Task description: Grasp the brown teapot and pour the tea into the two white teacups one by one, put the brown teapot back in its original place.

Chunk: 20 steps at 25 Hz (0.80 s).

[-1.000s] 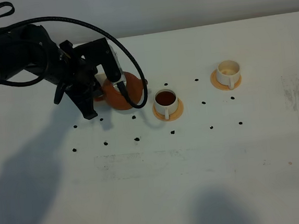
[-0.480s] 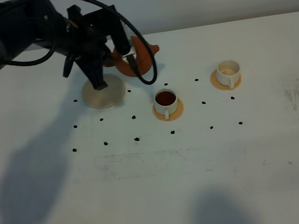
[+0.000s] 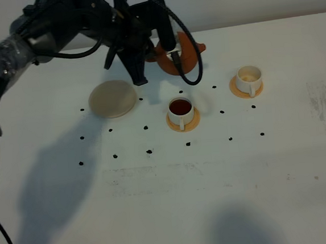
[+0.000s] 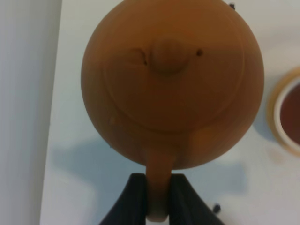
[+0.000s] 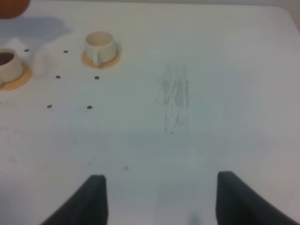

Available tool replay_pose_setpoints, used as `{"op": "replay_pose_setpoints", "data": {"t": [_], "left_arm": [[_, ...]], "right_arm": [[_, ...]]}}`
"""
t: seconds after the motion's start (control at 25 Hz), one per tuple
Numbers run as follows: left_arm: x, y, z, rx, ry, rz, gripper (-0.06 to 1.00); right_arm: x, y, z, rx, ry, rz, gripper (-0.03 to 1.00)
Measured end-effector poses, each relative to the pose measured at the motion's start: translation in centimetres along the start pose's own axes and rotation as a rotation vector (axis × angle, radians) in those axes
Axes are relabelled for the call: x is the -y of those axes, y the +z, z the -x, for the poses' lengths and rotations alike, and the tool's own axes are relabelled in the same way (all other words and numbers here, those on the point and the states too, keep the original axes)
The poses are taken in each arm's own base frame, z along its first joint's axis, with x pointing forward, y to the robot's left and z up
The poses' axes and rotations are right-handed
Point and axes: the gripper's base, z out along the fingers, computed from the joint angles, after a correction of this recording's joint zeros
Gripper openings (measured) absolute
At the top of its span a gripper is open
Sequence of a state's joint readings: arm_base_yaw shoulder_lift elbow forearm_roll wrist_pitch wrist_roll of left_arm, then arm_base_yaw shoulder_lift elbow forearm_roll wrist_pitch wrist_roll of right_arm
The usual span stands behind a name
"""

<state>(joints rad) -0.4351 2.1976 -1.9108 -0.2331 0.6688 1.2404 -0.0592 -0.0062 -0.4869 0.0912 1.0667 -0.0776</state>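
Left tool (image 4: 158,202) pinching teapot (image 4: 171,84) handle; pot off its saucer (image 3: 112,98).

Left tool: fingers pressed together on the loop handle, pot hanging in front of them with its lid knob facing the wrist camera. In the high view the pot sits over the far side of the table (image 3: 215,197), spout toward the empty cup (image 3: 249,79), behind the full cup (image 3: 180,112). Arm and black cable (image 3: 196,76) cover part of the pot. The full cup holds dark tea (image 3: 180,106), and each cup stands on an orange coaster (image 3: 194,122). Saucer lies bare, well to the pot's left. Black dots (image 3: 149,152) mark the table around the cups, and a grey scuff (image 3: 324,108) sits at the right edge. Right tool (image 5: 158,201): fingers spread, nothing between them, well apart from the cups.
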Motion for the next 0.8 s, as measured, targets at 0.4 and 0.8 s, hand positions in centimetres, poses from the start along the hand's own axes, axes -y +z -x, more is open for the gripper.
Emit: {"op": "replay_pose_setpoints", "data": {"t": [0.4,0.8], "left_arm": [[0.4,2.5,2.7,0.036,0.081,-0.004,0.1],[1.2,4.4,3.3,0.031,0.17,0.02,0.1]], "right_arm": [[0.0,0.0,0.0,0.0,0.0,0.0,0.51],[0.0,0.0,0.0,0.0,0.0,0.0,0.51]]}}
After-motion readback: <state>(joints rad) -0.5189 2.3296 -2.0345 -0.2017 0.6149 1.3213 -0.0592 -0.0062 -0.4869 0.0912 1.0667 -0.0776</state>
